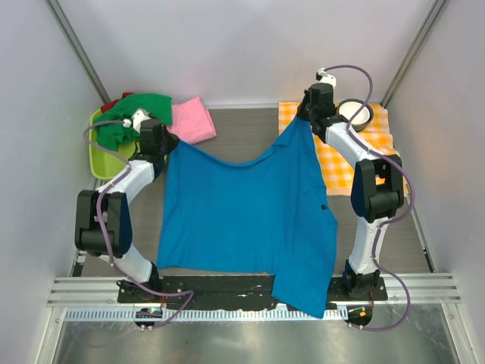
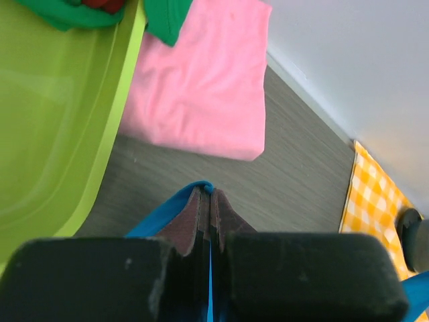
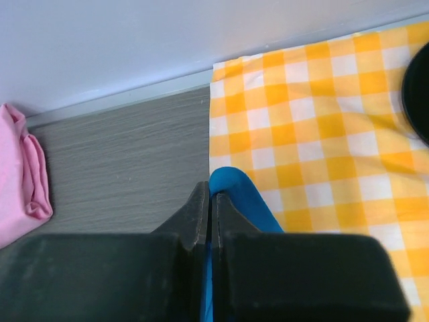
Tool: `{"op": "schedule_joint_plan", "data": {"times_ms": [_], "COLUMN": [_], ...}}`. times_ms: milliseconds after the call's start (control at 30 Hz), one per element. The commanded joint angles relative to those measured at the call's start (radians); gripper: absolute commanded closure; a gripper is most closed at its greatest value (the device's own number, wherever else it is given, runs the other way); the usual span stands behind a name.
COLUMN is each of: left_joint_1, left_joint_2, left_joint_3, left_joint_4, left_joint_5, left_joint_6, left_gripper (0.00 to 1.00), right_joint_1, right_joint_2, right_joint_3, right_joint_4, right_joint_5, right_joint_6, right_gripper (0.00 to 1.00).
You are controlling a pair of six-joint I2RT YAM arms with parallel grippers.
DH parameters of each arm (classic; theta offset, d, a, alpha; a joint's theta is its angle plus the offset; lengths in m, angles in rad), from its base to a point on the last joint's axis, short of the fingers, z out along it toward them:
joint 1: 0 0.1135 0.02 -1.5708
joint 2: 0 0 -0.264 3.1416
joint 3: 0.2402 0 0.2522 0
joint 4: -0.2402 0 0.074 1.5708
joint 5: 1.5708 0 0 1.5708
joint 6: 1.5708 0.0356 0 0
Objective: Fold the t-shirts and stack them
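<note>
From above, the blue tee [image 1: 242, 220] spreads over the middle of the desk [image 1: 242, 125], its two far corners pinched, one by the left end effector [image 1: 168, 144] and one by the right end effector [image 1: 307, 117], and the edge between them dips. Its near right corner droops past the desk's near edge over the arm bases. A strip of bare desk runs behind it to the back wall [image 1: 242, 45]. On the left sits a lime bin [image 1: 97, 163] with the green tee [image 1: 140, 114] spilling out and a bit of red tee [image 1: 112, 104] behind it; the pink tee [image 1: 193, 121] lies folded just beside the bin. On the right a checked cloth [image 1: 345, 171] lies partly under the blue tee's edge. From the left wrist, the jaws are closed on a blue fold [image 2: 161, 215], with the bin wall [image 2: 53, 134] close on one side, the pink tee [image 2: 201, 87] ahead and grey desk [image 2: 295, 168] between. From the right wrist, the jaws are clamped on blue cloth [image 3: 244, 198] over the checked cloth's edge [image 3: 322, 121], bare desk [image 3: 120, 168] beside it.
</note>
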Motion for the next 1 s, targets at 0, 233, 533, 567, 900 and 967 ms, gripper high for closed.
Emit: {"op": "schedule_joint_plan", "data": {"times_ms": [0, 233, 533, 567, 900, 967], "left_joint_1": [0.016, 0.053, 0.059, 0.058, 0.007, -0.016], "left_joint_2": [0.091, 0.229, 0.193, 0.164, -0.036, -0.060], "left_joint_3": [0.133, 0.268, 0.299, 0.269, 0.112, 0.106], "left_joint_4": [0.036, 0.022, -0.149, -0.097, -0.185, -0.271], "left_joint_5": [0.007, -0.004, -0.124, -0.124, 0.007, 0.005], "left_joint_6": [0.020, 0.013, -0.059, -0.065, -0.149, -0.137], "left_gripper": [1.00, 0.96, 0.00, 0.00, 0.00, 0.00], "right_joint_1": [-0.011, -0.014, -0.006, -0.005, 0.026, 0.037], "right_joint_2": [0.088, 0.340, 0.310, 0.282, 0.128, 0.047], "right_joint_3": [0.165, 0.504, 0.463, 0.431, 0.303, 0.212], "right_joint_4": [0.026, -0.056, 0.001, 0.015, -0.216, -0.259], "right_joint_5": [0.012, -0.046, -0.089, -0.086, -0.143, -0.048], "right_joint_6": [-0.007, 0.068, 0.039, 0.030, 0.018, 0.007], "right_gripper": [0.99, 0.98, 0.02, 0.02, 0.01, 0.00]}}
